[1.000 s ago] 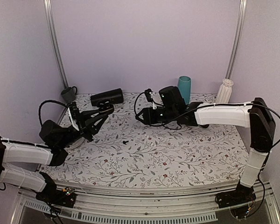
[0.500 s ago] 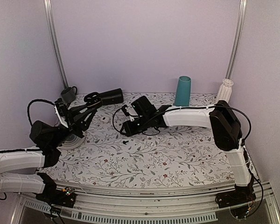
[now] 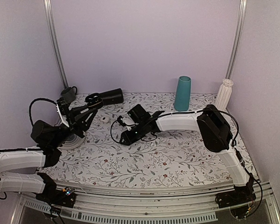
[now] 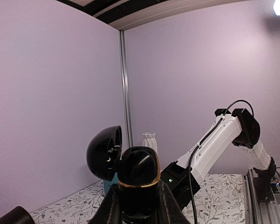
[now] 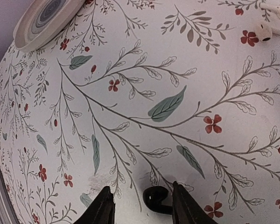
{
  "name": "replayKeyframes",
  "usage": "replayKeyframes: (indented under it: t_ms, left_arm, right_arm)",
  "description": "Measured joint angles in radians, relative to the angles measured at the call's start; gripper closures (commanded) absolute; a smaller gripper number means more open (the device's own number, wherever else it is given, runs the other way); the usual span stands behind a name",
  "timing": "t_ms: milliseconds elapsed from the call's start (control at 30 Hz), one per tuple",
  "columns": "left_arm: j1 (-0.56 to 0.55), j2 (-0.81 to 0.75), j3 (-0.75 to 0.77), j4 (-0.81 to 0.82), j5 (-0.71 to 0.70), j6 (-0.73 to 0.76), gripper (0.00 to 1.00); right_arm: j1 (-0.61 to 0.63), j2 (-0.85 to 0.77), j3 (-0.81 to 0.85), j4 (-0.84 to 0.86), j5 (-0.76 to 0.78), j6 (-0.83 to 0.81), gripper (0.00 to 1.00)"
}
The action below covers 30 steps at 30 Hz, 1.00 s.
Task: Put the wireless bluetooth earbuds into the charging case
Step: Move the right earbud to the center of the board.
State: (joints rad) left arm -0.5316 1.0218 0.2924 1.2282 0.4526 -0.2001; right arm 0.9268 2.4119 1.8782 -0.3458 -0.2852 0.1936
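Note:
The charging case (image 4: 139, 179), black with a gold rim, stands upright with its lid (image 4: 105, 151) swung open. My left gripper (image 4: 139, 207) is shut on its lower body and holds it above the table's left rear (image 3: 91, 99). One black earbud (image 5: 156, 198) lies on the flowered table. My right gripper (image 5: 141, 189) is down at the table with its fingers on either side of the earbud. Its jaws are open, with the earbud close to the right finger (image 5: 184, 205) and a gap to the left one. In the top view the right gripper (image 3: 123, 138) hides that earbud.
A small white object lies beyond the right gripper. A round white dish (image 3: 72, 140) sits under the left arm. At the back stand a black cylinder (image 3: 113, 96), a teal cup (image 3: 182, 93) and a white vase (image 3: 224, 93).
My right arm has swung left and come down over the black earbud, which now lies between its fingers. The left gripper has drawn the case back and to the left.

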Motion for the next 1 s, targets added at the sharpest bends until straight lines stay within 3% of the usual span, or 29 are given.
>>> replayKeyframes:
  t_ms: [667,1000]
  left_arm:
    - [0.002,0.013,0.000,-0.001,0.003,-0.026,1.00]
    - [0.003,0.034,0.000,0.001,0.006,-0.037,1.00]
  right_arm:
    - [0.005,0.003,-0.019,-0.003,-0.021,-0.018,0.58]
    - [0.032,-0.007,-0.027,0.000,0.091,0.031,0.59]
